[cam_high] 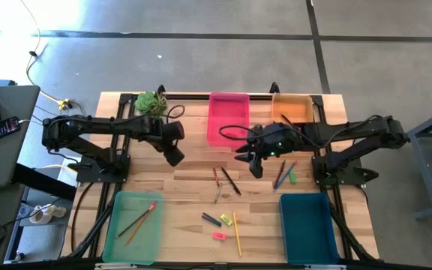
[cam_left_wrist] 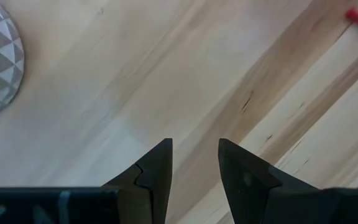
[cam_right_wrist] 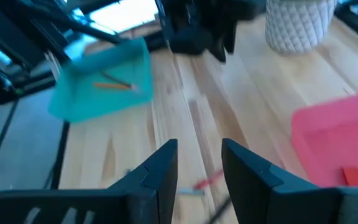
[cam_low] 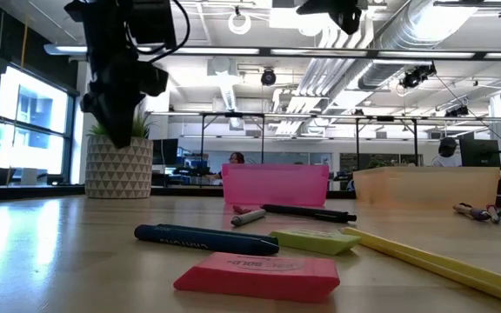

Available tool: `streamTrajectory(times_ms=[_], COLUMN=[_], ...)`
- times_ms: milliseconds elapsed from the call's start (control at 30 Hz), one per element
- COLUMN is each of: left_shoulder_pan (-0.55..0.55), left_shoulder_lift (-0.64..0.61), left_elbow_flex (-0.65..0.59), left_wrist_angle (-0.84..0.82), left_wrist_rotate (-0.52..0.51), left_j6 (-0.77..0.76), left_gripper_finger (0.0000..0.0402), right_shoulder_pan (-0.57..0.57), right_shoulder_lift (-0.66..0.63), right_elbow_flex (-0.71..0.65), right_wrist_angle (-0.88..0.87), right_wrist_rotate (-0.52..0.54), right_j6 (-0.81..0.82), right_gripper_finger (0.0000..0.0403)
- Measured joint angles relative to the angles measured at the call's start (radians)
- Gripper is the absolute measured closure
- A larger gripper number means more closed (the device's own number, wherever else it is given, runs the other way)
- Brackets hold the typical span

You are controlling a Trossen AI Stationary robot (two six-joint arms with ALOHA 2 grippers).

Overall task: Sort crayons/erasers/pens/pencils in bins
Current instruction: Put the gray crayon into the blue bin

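My left gripper (cam_high: pixel 175 155) (cam_left_wrist: pixel 194 146) is open and empty, above bare table in front of the plant pot. My right gripper (cam_high: pixel 250 163) (cam_right_wrist: pixel 199 146) is open and empty, near the pink bin (cam_high: pixel 228 118), above the table's middle. Dark and red sticks (cam_high: pixel 226 180) lie just in front of it. More pens (cam_high: pixel 282 174) and a green eraser (cam_high: pixel 293 178) lie to its right. A blue stick (cam_low: pixel 205 238), a yellow eraser (cam_low: pixel 316 241), a pink eraser (cam_low: pixel 257 271) and a yellow pencil (cam_high: pixel 237 232) lie near the front edge. The light green bin (cam_high: pixel 133 225) holds pencils (cam_high: pixel 137 222).
The orange bin (cam_high: pixel 292 109) stands at the far right and the teal-blue bin (cam_high: pixel 306 225) at the near right. A potted plant (cam_high: pixel 151 103) stands at the far left. A red block (cam_right_wrist: pixel 352 176) lies in the pink bin.
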Motion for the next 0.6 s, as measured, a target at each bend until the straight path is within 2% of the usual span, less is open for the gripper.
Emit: streamTrajectory(times_ms=[200, 367, 600], left_shoulder_pan=[-0.040, -0.055, -0.058], left_shoulder_lift=[0.000, 0.000, 0.001], left_elbow_flex=[0.000, 0.000, 0.000], left_wrist_angle=[-0.032, -0.077, -0.084], left_wrist_rotate=[-0.022, -0.023, -0.023], left_j6=[-0.003, -0.062, -0.153], left_gripper_finger=[0.0284, 0.0284, 0.0284], right_shoulder_pan=[0.023, 0.024, 0.022], right_shoulder_lift=[0.000, 0.015, 0.143], right_elbow_flex=[0.000, 0.033, 0.206], right_wrist_angle=[0.086, 0.098, -0.112], right_wrist_rotate=[0.015, -0.002, -0.042], right_j6=[0.008, -0.002, -0.164], right_gripper_finger=[0.0286, 0.0286, 0.0286])
